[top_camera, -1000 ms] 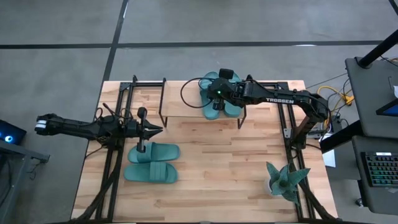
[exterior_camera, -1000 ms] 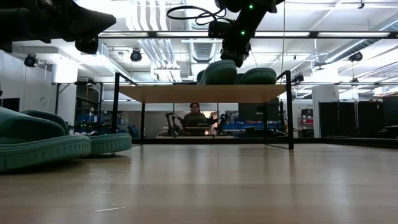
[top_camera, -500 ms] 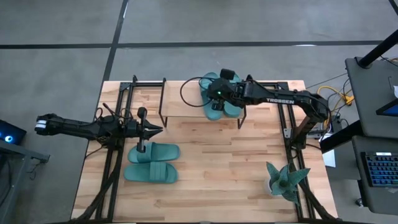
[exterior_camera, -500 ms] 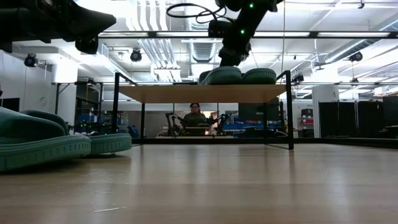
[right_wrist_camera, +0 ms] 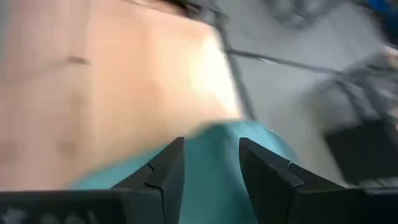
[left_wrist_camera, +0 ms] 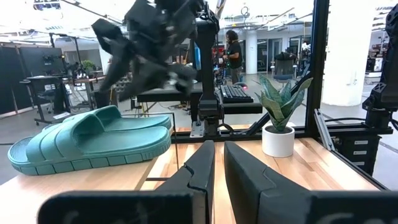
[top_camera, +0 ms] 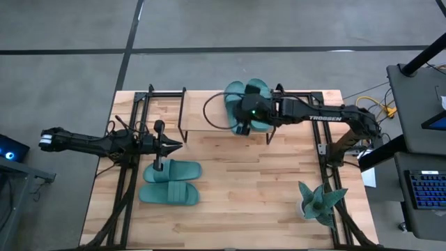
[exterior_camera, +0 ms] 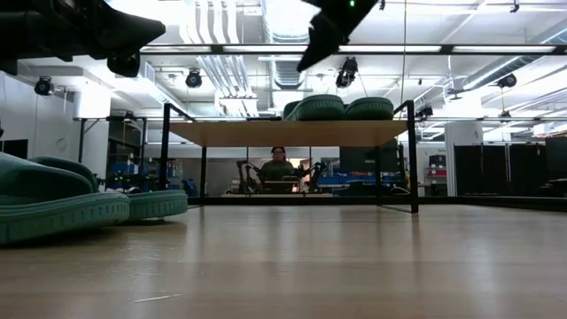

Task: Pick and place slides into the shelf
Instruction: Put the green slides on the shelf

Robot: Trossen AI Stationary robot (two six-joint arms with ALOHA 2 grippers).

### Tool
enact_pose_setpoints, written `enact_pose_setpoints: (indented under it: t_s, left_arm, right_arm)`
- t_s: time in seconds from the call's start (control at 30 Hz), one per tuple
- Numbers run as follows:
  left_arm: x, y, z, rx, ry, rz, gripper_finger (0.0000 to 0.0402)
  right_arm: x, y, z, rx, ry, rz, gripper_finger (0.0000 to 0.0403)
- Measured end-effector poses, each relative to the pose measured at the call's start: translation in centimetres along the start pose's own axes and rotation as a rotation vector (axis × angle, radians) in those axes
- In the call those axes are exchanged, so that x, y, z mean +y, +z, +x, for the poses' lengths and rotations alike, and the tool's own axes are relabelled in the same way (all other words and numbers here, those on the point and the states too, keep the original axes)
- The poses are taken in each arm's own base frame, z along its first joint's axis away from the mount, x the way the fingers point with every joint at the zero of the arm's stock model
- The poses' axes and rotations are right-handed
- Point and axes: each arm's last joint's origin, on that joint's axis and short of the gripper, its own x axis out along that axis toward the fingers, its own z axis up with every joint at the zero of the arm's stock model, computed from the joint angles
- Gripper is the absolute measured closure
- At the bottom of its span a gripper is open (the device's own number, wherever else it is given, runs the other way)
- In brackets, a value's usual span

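Two slides (top_camera: 245, 104) lie side by side on shelf (top_camera: 209, 120), at its right end; in low view the pair (exterior_camera: 338, 108) sits on top board (exterior_camera: 266, 133). My right gripper (top_camera: 242, 130) hangs above that pair, jaws parted, gripping nothing. Two more slides (top_camera: 171, 181) lie on table (top_camera: 244, 195), in front of shelf's left end. My left gripper (top_camera: 175, 145) waits above table near them, fingers closed, empty. Plant (top_camera: 319, 202) stands well right of shelf.
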Motion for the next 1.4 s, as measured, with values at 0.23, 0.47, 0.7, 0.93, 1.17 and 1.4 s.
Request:
enact_pose_setpoints:
  t_s: [0.23, 0.47, 0.7, 0.93, 1.17, 1.4]
  left_arm:
    - [0.0, 0.0, 0.0, 0.000, 0.000, 0.000, 0.0379]
    - [0.0, 0.0, 0.0, 0.000, 0.000, 0.000, 0.0379]
    - [0.0, -0.1, 0.0, 0.013, -0.001, 0.001, 0.0379]
    - [0.0, -0.1, 0.0, 0.015, -0.001, 0.002, 0.0379]
    - [0.0, -0.1, -0.1, 0.015, -0.001, 0.002, 0.0379]
    - [0.0, -0.1, -0.1, 0.014, -0.001, 0.002, 0.0379]
  right_arm:
    - [2.1, 0.1, 1.6, 0.000, 0.076, -0.248, 0.0271]
    - [2.4, 0.0, 4.0, 0.107, -0.165, -0.434, 0.0261]
    - [1.5, -0.6, 5.0, 0.142, -0.169, -0.474, 0.0260]
    - [-0.3, -1.3, 5.7, 0.182, -0.199, -0.445, 0.0263]
    - [-0.8, -1.7, 6.1, 0.212, -0.196, -0.445, 0.0275]
    - [-0.8, -1.7, 6.1, 0.209, -0.196, -0.429, 0.0303]
